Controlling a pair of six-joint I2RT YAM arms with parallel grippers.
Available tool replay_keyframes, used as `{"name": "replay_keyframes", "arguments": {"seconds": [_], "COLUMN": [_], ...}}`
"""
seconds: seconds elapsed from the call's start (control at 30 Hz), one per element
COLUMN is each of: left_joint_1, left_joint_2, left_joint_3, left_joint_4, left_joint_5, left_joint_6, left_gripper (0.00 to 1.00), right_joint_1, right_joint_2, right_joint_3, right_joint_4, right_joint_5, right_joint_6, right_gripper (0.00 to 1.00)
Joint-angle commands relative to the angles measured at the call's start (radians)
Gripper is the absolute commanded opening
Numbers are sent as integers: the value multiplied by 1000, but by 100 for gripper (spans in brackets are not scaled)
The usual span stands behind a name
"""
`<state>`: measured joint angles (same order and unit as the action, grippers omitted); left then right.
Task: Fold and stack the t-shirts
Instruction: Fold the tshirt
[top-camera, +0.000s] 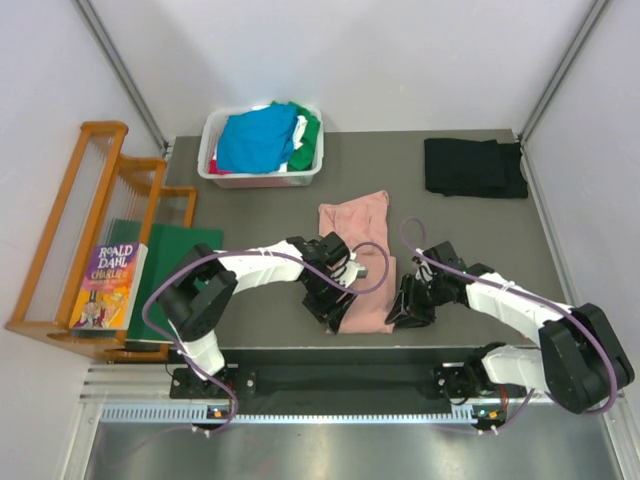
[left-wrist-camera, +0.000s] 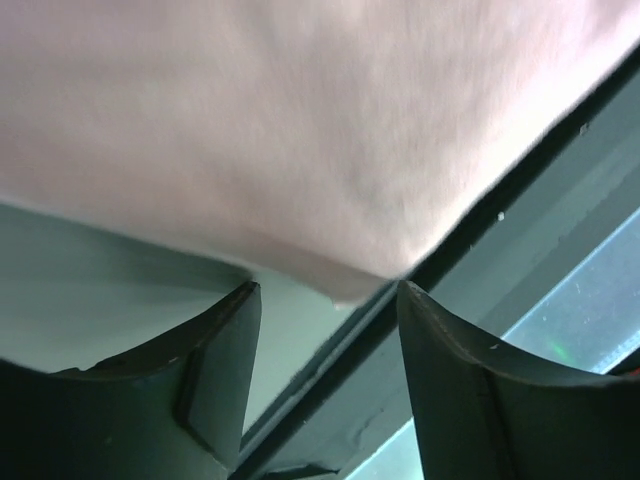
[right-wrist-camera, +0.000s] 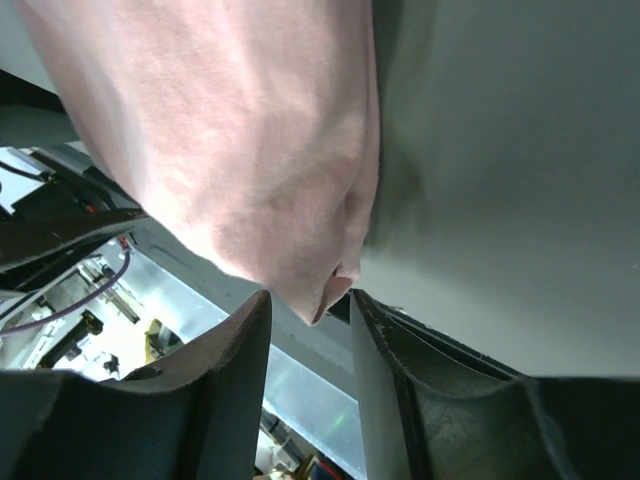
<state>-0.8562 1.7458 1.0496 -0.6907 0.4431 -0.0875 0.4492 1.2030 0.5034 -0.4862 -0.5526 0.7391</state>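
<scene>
**Entry: pink t-shirt at the front of the table, one gripper at each near corner**

Item 1. We recorded the pink t-shirt (top-camera: 352, 222) folded into a long strip on the grey table (top-camera: 260, 215). It ran from mid-table to the near edge, between the two arms.

Item 2. We found the left gripper (left-wrist-camera: 325, 290) at the strip's near-left corner. Its jaws stood well apart. The cloth corner sat at the mouth of the gap and we saw no grip on it.

Item 3. We found the right gripper (right-wrist-camera: 308, 298) at the near-right corner. Its jaws stood closer together, with a gap between them. The tip of the cloth corner reached in between the fingertips; we could not tell whether they pinched it.

Item 4. We noted a black t-shirt (top-camera: 473, 167) lying folded at the far right of the table, well apart from the pink one.

Item 5. We noted a white tub (top-camera: 262, 179) at the far edge, holding a blue t-shirt (top-camera: 255, 138) and a green t-shirt (top-camera: 310, 130) among other crumpled cloth.

Item 6. Left of the table we listed a wooden rack (top-camera: 60, 230), a book (top-camera: 108, 285) resting on it, and a dark-green board (top-camera: 170, 260) just beside the book.
</scene>
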Motion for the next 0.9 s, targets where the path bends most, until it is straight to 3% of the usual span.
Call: {"name": "replay_keyframes", "arguments": {"seconds": [0.0,0.37,0.5,0.73,0.87], "left_joint_1": [0,0,0,-1,0], "left_joint_2": [27,24,34,73,99], "left_joint_3": [67,36,33,59,104], "left_joint_4": [-17,8,13,-29,-84], "left_joint_5": [-17,-3,22,54,81], "left_joint_6": [3,8,11,32,61], "left_gripper": [60,53,37,0,0], "right_joint_1": [6,6,6,5,6], "right_joint_2": [18,20,32,52,61], "right_joint_3": [-5,-22,-23,-9,10], "right_joint_4": [40,63,77,86,78], "right_joint_5": [11,13,8,5,0], "right_joint_6": [-29,-18,-10,-12,-18], "right_gripper": [37,32,26,18,10]}}
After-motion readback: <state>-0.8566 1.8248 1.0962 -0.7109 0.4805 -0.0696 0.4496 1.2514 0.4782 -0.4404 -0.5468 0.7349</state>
